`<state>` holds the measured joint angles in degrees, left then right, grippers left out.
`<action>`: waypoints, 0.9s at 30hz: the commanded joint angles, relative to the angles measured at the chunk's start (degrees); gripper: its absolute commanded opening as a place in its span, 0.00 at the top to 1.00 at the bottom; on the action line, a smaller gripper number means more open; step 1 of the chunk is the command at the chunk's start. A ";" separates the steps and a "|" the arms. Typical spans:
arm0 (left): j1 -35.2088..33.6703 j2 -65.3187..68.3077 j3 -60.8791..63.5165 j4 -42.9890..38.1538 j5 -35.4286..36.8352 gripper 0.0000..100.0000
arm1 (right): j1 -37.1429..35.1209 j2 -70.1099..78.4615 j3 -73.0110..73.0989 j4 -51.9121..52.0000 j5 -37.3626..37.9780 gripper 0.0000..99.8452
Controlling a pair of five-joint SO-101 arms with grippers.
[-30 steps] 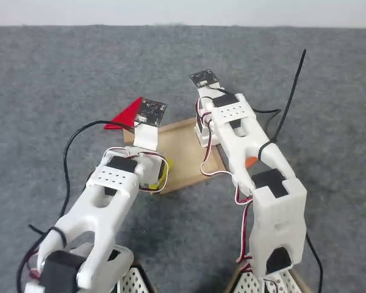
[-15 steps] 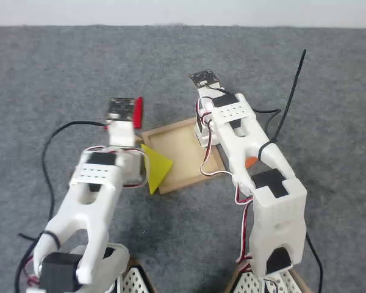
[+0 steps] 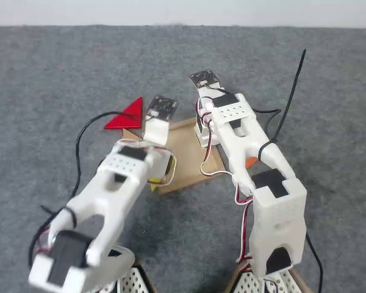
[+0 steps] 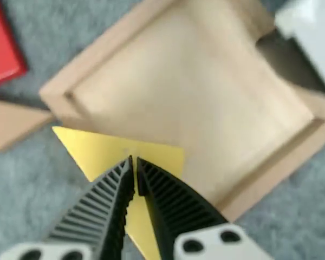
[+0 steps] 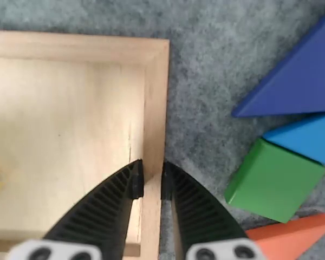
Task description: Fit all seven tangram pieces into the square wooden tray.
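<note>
Two tools (image 5: pixel 150 180), the right one pinching tray rim (image 5: pixel 156 97)

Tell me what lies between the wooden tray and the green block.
Only bare grey carpet lies between the tray and the green block, as the right wrist view shows.

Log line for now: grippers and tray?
left gripper: shut on yellow triangle at tray edge | right gripper: shut on tray rim | red triangle: outside tray

The white left arm (image 3: pixel 119 183) covers most of the yellow wooden triangle (image 3: pixel 155 181) (a sliver shows); the dark blue wooden triangle (image 5: pixel 298 81) is cut by the view's edge.
</note>
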<state>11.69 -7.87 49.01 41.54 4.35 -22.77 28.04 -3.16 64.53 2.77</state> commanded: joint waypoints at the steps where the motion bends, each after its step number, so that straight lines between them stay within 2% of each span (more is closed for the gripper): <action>1: 0.62 5.63 -8.66 3.08 0.09 0.99 | -1.27 -2.51 -2.73 -0.13 -0.70 0.99; 7: 0.70 7.74 -11.30 4.04 1.14 0.99 | -1.01 -2.51 -2.90 -0.22 -0.70 0.99; 16: 4.48 -1.49 -5.23 0.35 1.23 0.99 | -1.01 -2.59 -2.99 -0.22 -0.70 0.99; 22: 1.85 -17.23 3.91 0.09 0.09 0.99 | -1.10 -2.51 -2.99 -0.22 -0.70 0.99; 27: -6.86 -32.53 11.82 -2.29 1.85 0.99 | -1.10 -2.51 -2.99 -0.22 -0.70 0.99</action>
<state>9.32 -31.60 58.59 42.42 5.05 -22.77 28.04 -3.16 64.53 2.77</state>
